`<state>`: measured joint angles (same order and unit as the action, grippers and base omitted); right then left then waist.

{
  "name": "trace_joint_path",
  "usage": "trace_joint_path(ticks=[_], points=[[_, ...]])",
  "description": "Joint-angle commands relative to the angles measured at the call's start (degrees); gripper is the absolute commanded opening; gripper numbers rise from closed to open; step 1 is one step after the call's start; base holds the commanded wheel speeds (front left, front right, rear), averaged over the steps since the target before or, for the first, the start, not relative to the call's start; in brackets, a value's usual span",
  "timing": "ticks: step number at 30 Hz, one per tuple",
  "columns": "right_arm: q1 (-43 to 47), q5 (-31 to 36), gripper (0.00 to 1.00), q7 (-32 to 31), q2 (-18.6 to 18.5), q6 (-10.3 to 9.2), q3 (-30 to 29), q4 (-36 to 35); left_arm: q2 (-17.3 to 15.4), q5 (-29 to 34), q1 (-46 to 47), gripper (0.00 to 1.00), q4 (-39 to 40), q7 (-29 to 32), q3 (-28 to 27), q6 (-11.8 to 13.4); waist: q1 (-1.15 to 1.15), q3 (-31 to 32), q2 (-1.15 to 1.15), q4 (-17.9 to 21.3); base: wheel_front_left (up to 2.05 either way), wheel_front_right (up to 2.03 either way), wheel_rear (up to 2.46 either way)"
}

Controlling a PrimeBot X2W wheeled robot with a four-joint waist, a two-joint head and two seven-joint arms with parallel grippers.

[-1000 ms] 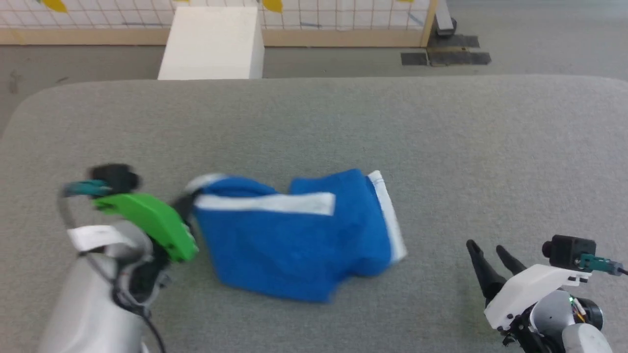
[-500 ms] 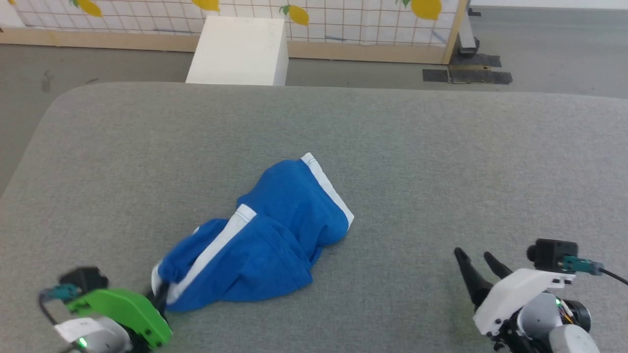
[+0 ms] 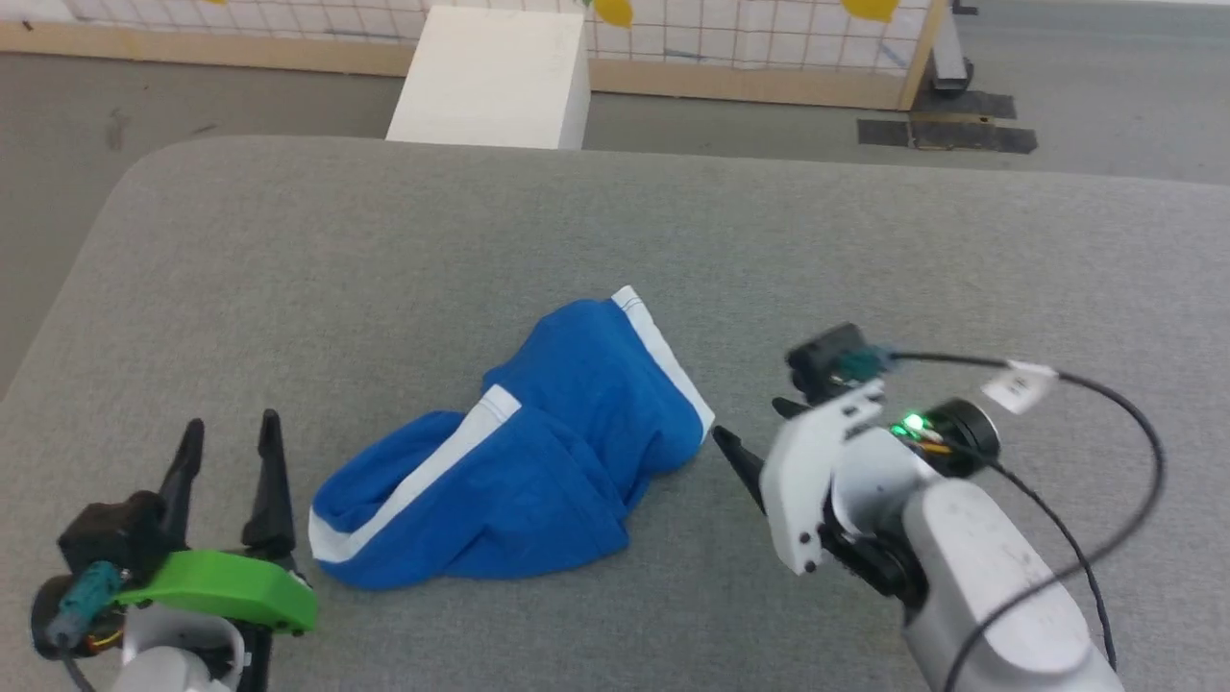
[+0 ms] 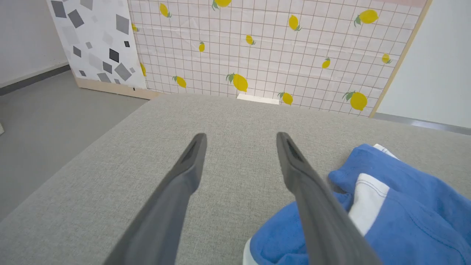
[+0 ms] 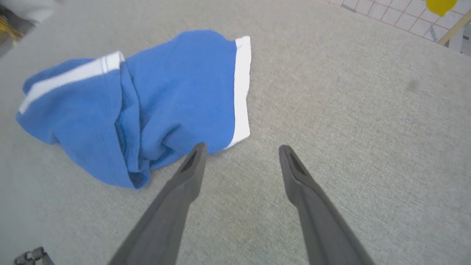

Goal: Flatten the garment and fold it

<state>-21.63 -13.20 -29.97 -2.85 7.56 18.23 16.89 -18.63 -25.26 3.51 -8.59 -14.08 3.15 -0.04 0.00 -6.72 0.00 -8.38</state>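
At centre of the grey woven-fabric tabletop point(image 3: 384, 240): bright royal-blue soft shorts with white stripe and white hem bands point(image 3: 538, 452), lying crumpled in a loose heap, not flattened. Long axis runs from near left to far right. One white hem band edges the far-right end; a white stripe runs diagonally across the upper fold towards the near-left end. Deep crease through the middle, fabric bunched on both sides of it.

Left gripper point(image 3: 233, 423), green-housed, at near left: two dark fingers spread wide, nothing between them, pointing away from the robot. Its inner finger point(image 4: 316, 206) stands just beside the near-left end of the shorts; contact cannot be told.

Right gripper point(image 3: 751, 421), white-housed, to the right of the shorts: fingers wide apart, empty, aimed leftward at the hemmed end. One fingertip point(image 5: 198, 151) sits right at the fabric edge by the white hem corner; the other is over bare tabletop.

Beyond the far edge: white rectangular box point(image 3: 490, 77) on the floor, and a lemon-printed grid panel point(image 4: 276, 48).
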Motion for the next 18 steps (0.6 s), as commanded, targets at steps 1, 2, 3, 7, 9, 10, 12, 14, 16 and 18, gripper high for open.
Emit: trace_joint_path(ticks=[1,2,3,7,9,10,12,14,16,18], points=[[-2.45,0.71,1.00,-1.35,-0.03,-0.08,0.96,2.08,0.83,0.90,-0.33,1.00,-0.02,-0.56,0.22,-0.56,0.00,-1.66,0.00,-1.68,0.00,0.00,0.00],[-4.40,1.59,1.00,-2.64,-0.03,-0.08,2.08,4.06,1.45,0.91,-0.29,1.00,-0.21,-0.68,0.24,-0.86,0.00,-2.21,0.00,-2.20,0.00,0.00,0.00],[-6.04,2.75,1.00,-3.72,-0.03,-0.08,3.04,5.56,1.79,1.07,-0.14,1.00,-0.25,-0.76,0.30,-1.20,0.00,-2.76,0.00,-2.64,0.00,0.00,0.00],[-11.83,4.12,1.00,-7.51,-0.03,-0.08,6.01,10.98,3.16,1.31,1.28,1.00,-0.72,-0.88,-0.10,-2.98,0.00,-5.05,0.00,-4.70,0.00,0.00,0.00],[-13.81,4.59,1.00,-9.66,-0.03,-0.08,7.83,13.24,3.73,1.41,2.10,1.00,-1.05,-0.89,-0.60,-3.83,0.00,-6.08,0.00,-5.49,0.00,0.00,0.00],[-14.68,5.19,1.00,-10.97,-0.03,-0.08,9.04,14.26,4.03,1.45,2.46,1.00,-1.34,-0.90,-0.95,-4.24,0.00,-6.53,0.00,-5.79,0.00,0.00,0.00],[-15.52,5.70,1.00,-13.70,-0.03,-0.08,10.97,15.82,4.50,1.68,3.04,1.00,-1.89,-0.90,-1.33,-4.91,0.00,-7.20,0.00,-6.32,0.00,0.00,0.00],[-15.67,5.15,1.00,-15.80,-0.03,-0.08,12.77,16.58,4.91,1.87,3.51,1.00,-2.69,-0.91,-1.48,-5.49,0.00,-7.52,0.00,-6.72,0.00,0.00,0.00],[-15.22,3.12,1.00,-16.86,-0.03,-0.08,14.35,16.76,5.30,2.03,3.76,1.00,-3.47,-0.91,-1.59,-5.94,0.00,-7.59,0.00,-6.96,0.00,0.00,0.00],[-15.05,1.30,0.04,-15.86,-0.03,-0.08,14.92,16.47,5.50,2.15,3.98,1.00,-4.11,-0.91,-1.81,-6.28,0.00,-7.47,0.00,-6.93,0.00,0.00,0.00]])
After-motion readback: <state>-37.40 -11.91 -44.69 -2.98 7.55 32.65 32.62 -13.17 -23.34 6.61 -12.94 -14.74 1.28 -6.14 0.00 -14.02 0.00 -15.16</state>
